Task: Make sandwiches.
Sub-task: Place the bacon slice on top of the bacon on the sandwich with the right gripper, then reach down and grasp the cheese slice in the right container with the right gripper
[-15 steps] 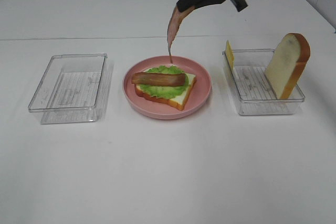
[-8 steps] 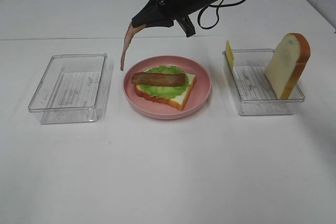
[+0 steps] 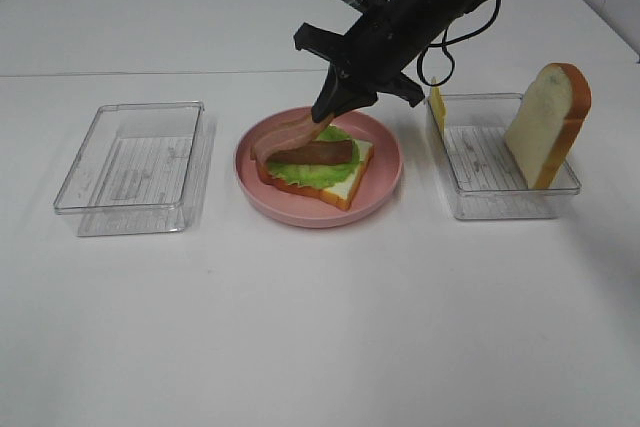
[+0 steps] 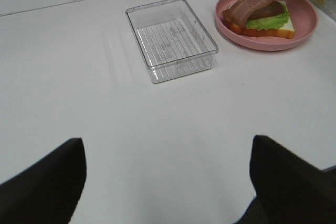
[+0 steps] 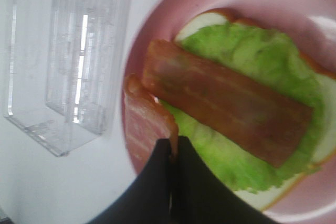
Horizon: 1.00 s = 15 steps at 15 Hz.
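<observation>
On the pink plate lies the open sandwich: a bread slice, green lettuce and one bacon strip. My right gripper hangs low over the plate's far side, shut on a second bacon strip whose free end droops onto the sandwich's left end. The right wrist view shows the pinched strip beside the lying strip. A second bread slice and a yellow cheese slice stand in the right tray. My left gripper is open over bare table, holding nothing.
An empty clear tray sits left of the plate, also seen in the left wrist view as the tray. White table surrounds everything. The right arm and its cable reach in from the far right.
The right gripper swung from left of the plate back over it and came down. The hanging bacon strip now rests its end on the sandwich.
</observation>
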Each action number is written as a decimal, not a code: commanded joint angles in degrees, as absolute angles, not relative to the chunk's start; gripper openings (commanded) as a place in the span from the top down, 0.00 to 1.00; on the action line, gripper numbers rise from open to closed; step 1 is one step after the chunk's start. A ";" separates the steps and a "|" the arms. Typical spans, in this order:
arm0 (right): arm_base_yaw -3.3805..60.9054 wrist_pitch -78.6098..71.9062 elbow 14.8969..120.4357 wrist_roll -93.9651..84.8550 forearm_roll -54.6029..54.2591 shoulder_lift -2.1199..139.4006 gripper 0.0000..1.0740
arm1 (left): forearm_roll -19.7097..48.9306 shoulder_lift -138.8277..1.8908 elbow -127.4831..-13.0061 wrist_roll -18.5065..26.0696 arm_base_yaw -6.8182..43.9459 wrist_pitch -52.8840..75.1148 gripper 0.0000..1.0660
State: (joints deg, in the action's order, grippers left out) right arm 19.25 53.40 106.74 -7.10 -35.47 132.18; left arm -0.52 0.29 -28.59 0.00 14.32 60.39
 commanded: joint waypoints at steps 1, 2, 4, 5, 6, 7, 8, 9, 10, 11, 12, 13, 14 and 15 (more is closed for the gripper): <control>19.37 52.60 106.97 -3.84 -28.59 131.55 1.00 | -0.69 0.86 -28.48 -0.46 14.38 59.82 0.24; 19.37 52.31 106.97 -3.55 -27.33 131.26 1.00 | -0.69 0.86 -28.48 -0.46 14.38 59.82 0.24; 19.37 51.51 106.97 -3.61 -26.41 131.15 1.00 | -0.69 0.86 -28.48 -0.46 14.38 59.82 0.24; 19.37 51.05 106.97 -3.61 -26.47 131.15 0.99 | -0.69 0.86 -28.48 -0.46 14.38 59.82 0.24; 19.37 50.99 106.97 -3.61 -26.47 131.09 0.90 | -0.69 0.86 -28.48 -0.46 14.38 59.82 0.24; 19.37 50.94 106.97 -3.61 -26.47 131.09 0.74 | -0.69 0.86 -28.48 -0.46 14.38 59.82 0.24; 19.37 50.99 106.97 -3.61 -26.47 131.09 0.53 | -0.69 0.86 -28.48 -0.46 14.38 59.82 0.24; 19.37 51.28 106.97 -4.01 -26.24 130.92 0.36 | -0.69 0.86 -28.48 -0.46 14.38 59.82 0.24; 19.37 51.39 106.97 -4.07 -25.32 130.41 0.27 | -0.69 0.86 -28.48 -0.46 14.38 59.82 0.24; 19.37 51.39 106.97 -4.13 -24.41 129.37 0.27 | -0.69 0.86 -28.48 -0.46 14.38 59.82 0.24; 19.37 51.22 106.97 -4.01 -22.46 128.00 0.27 | -0.69 0.86 -28.48 -0.46 14.38 59.82 0.24; 19.37 51.11 106.97 -3.72 -20.28 126.51 0.27 | -0.69 0.86 -28.48 -0.46 14.38 59.82 0.24; 19.37 51.11 106.97 -2.86 -17.48 124.90 0.27 | -0.69 0.86 -28.48 -0.46 14.38 59.82 0.24; 19.37 51.17 106.97 -1.78 -14.09 123.76 0.27 | -0.69 0.86 -28.48 -0.46 14.38 59.82 0.24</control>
